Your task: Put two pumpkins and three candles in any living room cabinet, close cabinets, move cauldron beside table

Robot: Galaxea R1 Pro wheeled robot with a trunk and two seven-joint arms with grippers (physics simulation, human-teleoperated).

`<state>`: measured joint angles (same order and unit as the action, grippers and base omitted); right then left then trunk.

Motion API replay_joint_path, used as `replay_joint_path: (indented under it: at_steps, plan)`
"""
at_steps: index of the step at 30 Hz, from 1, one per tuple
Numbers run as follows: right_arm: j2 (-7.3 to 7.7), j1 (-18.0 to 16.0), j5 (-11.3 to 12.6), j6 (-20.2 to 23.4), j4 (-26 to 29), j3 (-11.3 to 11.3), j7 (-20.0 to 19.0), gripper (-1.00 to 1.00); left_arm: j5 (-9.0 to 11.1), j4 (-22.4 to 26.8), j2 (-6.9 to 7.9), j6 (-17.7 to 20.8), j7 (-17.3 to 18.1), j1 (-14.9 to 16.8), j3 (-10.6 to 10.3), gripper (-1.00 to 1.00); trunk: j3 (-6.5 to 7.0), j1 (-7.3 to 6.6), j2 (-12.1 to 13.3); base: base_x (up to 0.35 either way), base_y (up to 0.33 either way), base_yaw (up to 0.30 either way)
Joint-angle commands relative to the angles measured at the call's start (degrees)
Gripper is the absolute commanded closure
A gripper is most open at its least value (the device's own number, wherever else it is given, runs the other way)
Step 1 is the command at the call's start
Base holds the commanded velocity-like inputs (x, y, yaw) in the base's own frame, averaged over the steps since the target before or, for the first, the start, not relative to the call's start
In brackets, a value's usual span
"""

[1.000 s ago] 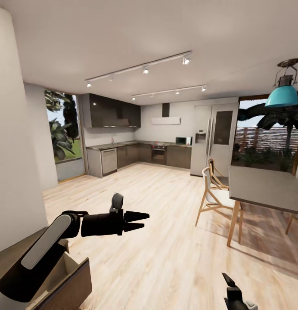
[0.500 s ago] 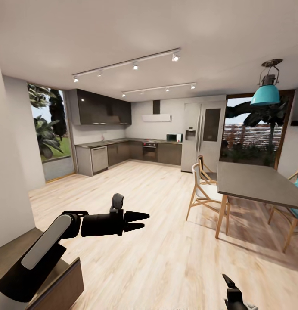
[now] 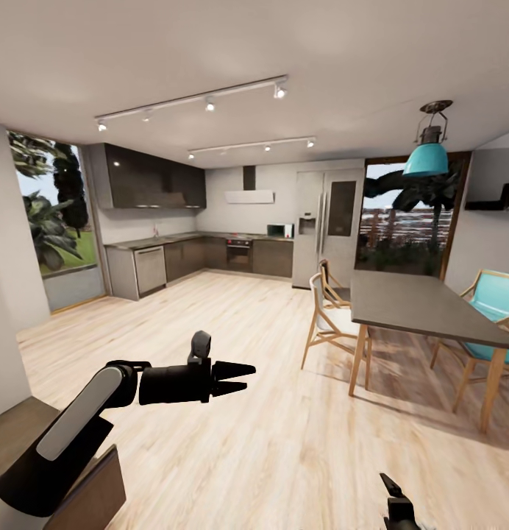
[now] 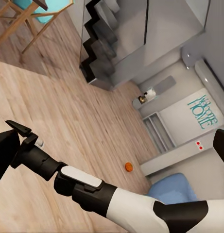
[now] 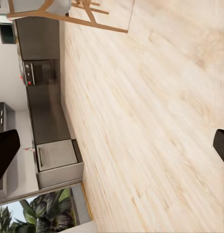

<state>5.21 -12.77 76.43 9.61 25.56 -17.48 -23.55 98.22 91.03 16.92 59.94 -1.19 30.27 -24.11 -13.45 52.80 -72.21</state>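
One small orange pumpkin (image 4: 129,167) lies on the wood floor in the left wrist view, far from both arms. A corner of the dark brown cabinet (image 3: 15,434) shows at the bottom left of the head view, under my left arm. My left gripper (image 3: 246,375) hovers over bare floor, open and holding nothing. My right gripper (image 3: 391,486) pokes up at the bottom edge of the head view; in the right wrist view its fingers stand wide apart with only floor between them. The candles, the cauldron and the coffee table are out of view.
A dark dining table (image 3: 416,305) with wooden and teal chairs (image 3: 324,316) stands to the right under a teal lamp (image 3: 426,158). The kitchen units (image 3: 210,258) and fridge (image 3: 324,221) line the far wall. Dark stairs (image 4: 99,43) rise in the left wrist view.
The whole head view has swung to the right: the cabinet and white wall slid off to the left, and more of the dining table and a teal chair came in. Both arms keep their pose.
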Motion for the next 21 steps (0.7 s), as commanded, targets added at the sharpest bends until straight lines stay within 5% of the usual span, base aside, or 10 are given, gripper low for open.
replay_joint_path:
  at_steps: [1, 21]
  plan:
    - [-0.02, -0.1, 0.6, 0.6, -0.1, -0.3, -0.2, -1.0, 0.2, 0.0, 0.05, 0.1, -0.1, 0.1, -0.1, -1.0, -0.16, 0.0, -0.1, 0.0, 0.0, -0.188]
    - [-0.02, -0.1, 0.6, 0.6, -0.5, -0.3, -0.2, -1.0, 0.2, 0.0, 0.05, 0.1, -0.1, 0.1, -0.1, -1.0, -1.46, 0.0, -0.1, 0.0, 0.0, -0.208]
